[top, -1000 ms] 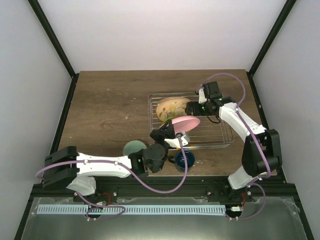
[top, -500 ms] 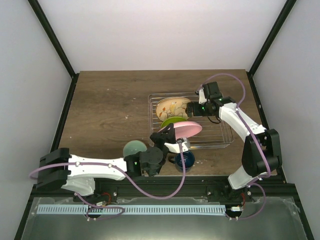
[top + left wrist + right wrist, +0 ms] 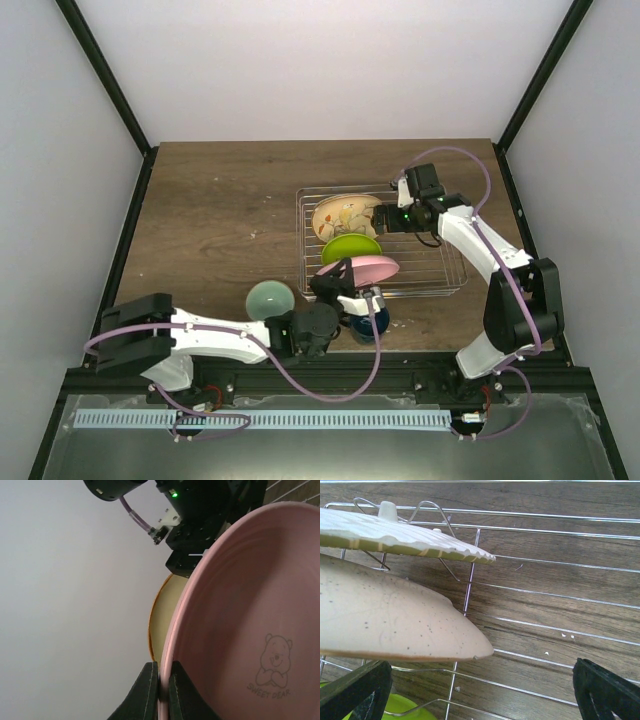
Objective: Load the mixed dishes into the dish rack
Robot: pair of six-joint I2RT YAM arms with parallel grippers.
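Observation:
The silver wire dish rack (image 3: 440, 275) stands right of centre. The cream floral plate (image 3: 343, 216) leans at its back left, with the lime-green plate (image 3: 350, 247) in front of it. My left gripper (image 3: 345, 278) is shut on the rim of the pink plate (image 3: 370, 268) and holds it tilted over the rack's front left; the left wrist view shows the rim between the fingers (image 3: 145, 692). The mint-green bowl (image 3: 270, 298) and dark blue mug (image 3: 370, 323) sit on the table before the rack. My right gripper (image 3: 385, 222) is open beside the cream plate (image 3: 390, 625).
The rack's wires (image 3: 530, 625) run over the brown wooden table (image 3: 220, 210). A pale ridged dish edge (image 3: 405, 537) shows above the cream plate in the right wrist view. Dark frame posts (image 3: 110, 90) bound the table's sides.
My left gripper has carried the pink plate back toward the rack's front left and lowered it; the left arm's base links shifted. The lime-green plate now shows more. The right arm has not moved.

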